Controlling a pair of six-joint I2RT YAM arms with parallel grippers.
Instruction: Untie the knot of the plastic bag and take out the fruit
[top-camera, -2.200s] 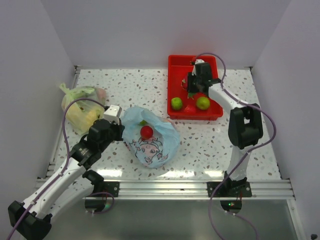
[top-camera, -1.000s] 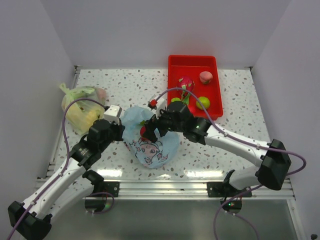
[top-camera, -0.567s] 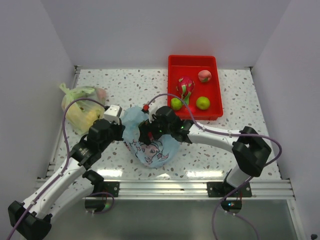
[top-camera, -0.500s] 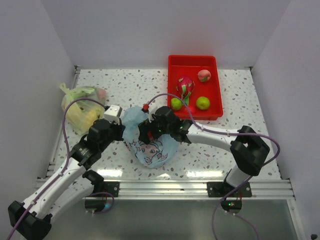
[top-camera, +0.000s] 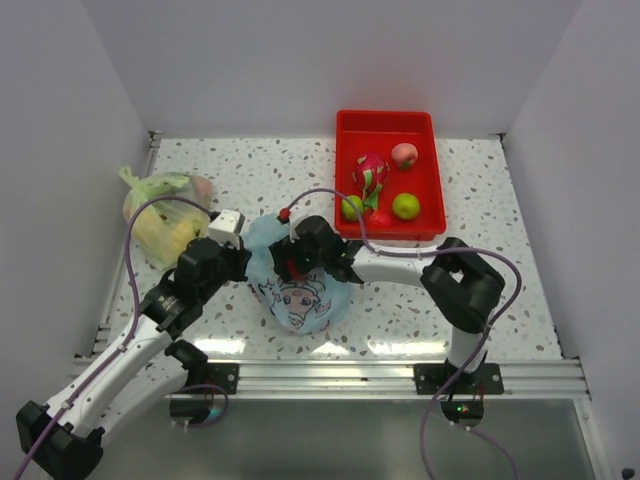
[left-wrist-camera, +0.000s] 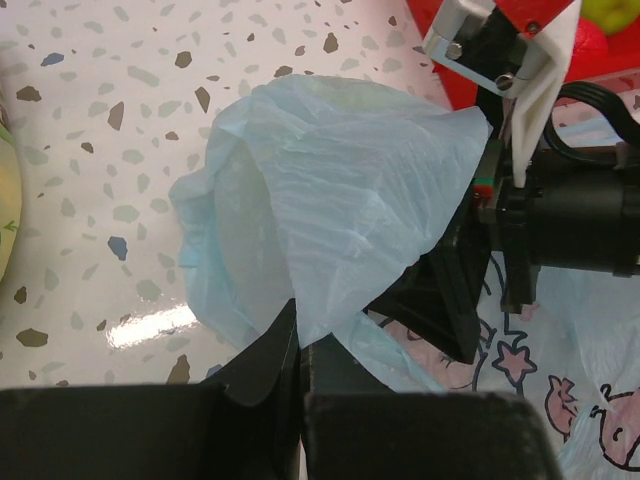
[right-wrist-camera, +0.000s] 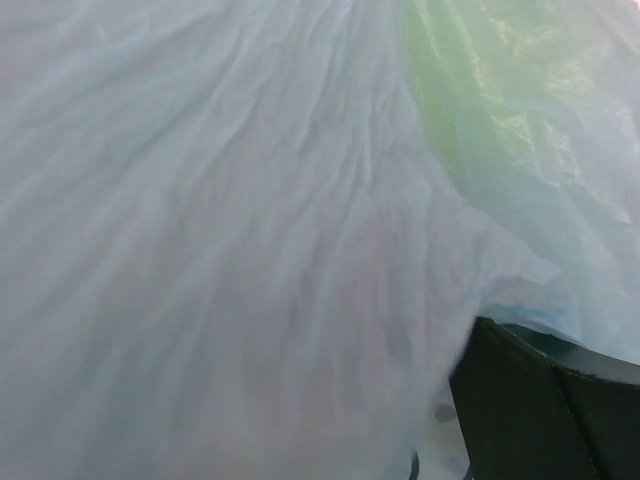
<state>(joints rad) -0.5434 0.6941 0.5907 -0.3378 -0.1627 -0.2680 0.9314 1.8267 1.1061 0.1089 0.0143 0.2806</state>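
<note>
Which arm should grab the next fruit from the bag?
Right: the right gripper, open, sits in the mouth of the light blue plastic bag; the left gripper is shut on its rim.

left claw (top-camera: 243, 262): clamped tight, arm stretched forward | right claw (top-camera: 289, 263): spread wide, arm bent leftward

Down from high above the near edge onto the whole table (top-camera: 250, 170). From the left wrist, close along the left pincer (left-wrist-camera: 300, 345) onto the plastic bag (left-wrist-camera: 330, 200). From the right wrist, nearer still, pressed against that same bag.
</note>
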